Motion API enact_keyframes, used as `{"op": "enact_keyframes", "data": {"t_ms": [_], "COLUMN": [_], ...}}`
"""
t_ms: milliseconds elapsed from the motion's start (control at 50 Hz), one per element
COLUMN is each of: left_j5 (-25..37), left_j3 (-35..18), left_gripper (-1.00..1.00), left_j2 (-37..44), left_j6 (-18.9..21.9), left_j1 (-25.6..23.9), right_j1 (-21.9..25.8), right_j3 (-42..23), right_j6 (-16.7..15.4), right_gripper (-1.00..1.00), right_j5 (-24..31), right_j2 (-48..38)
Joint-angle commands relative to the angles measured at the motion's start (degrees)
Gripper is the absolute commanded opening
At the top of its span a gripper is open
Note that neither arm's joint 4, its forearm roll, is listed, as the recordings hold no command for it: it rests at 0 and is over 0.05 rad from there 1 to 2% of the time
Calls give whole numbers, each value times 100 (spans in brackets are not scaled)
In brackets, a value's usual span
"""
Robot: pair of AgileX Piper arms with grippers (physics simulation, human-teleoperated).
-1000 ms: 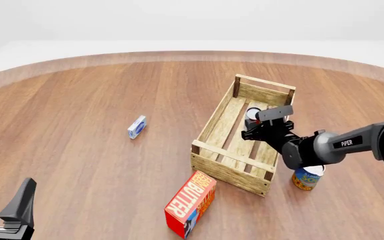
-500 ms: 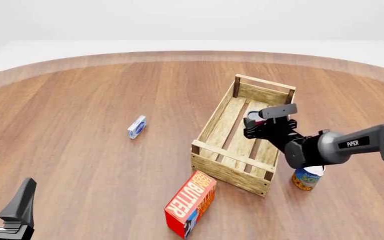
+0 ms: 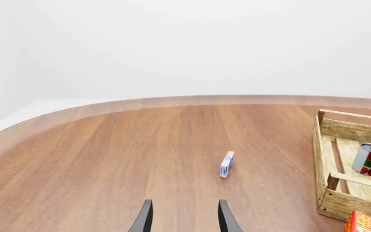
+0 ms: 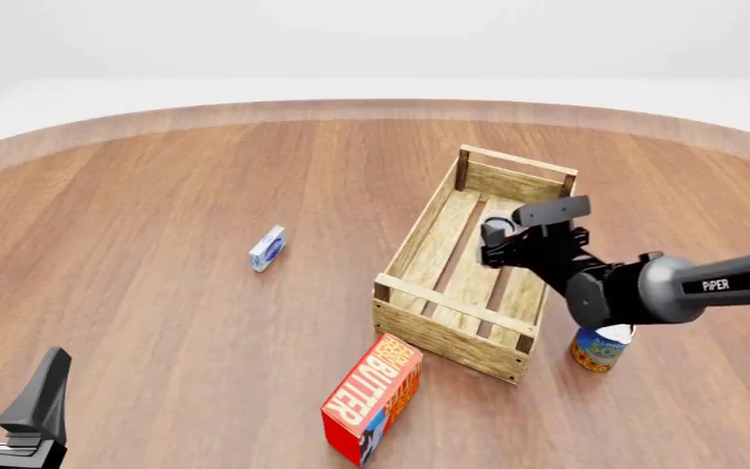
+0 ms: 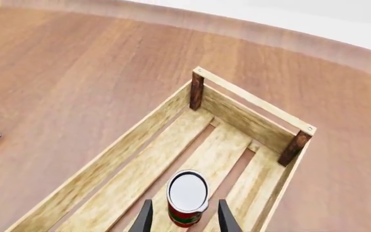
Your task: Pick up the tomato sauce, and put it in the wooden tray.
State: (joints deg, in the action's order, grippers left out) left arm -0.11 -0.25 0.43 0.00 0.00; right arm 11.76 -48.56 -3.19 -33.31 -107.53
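The tomato sauce, a small can with a silver top and red-green label, stands upright on the slats inside the wooden tray. My right gripper hovers just above it, open, with a finger on either side and a gap to the can on both. From the front, the can is in the far half of the tray, with the right gripper over it. The left wrist view shows the can in the tray. My left gripper stands open and empty at the near left.
A red-orange butter box lies just in front of the tray's near end. A blue-and-yellow can stands right of the tray, under my right arm. A small blue-white carton lies left of the tray on the round wooden table.
The right gripper has drawn back up and to the right, and the can has settled slightly lower in the tray. The left arm has not moved.
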Motion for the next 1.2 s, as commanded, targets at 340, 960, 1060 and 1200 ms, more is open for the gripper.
{"op": "enact_keyframes", "data": {"t_ms": [340, 960, 1060, 1200], "left_j5": [0, 0, 0, 0], "left_j3": [0, 0, 0, 0], "left_gripper": [100, 100, 100, 100], "left_j2": [0, 0, 0, 0], "left_j6": [0, 0, 0, 0], "left_j1": [0, 0, 0, 0], "right_j1": [-29, 21, 35, 64], "right_j3": [340, 753, 833, 970], "right_j6": [-161, -249, -252, -244], "right_gripper": [100, 100, 100, 100], "right_j5": [404, 933, 1002, 1128], "right_j2": [964, 2171, 2356, 2717]}}
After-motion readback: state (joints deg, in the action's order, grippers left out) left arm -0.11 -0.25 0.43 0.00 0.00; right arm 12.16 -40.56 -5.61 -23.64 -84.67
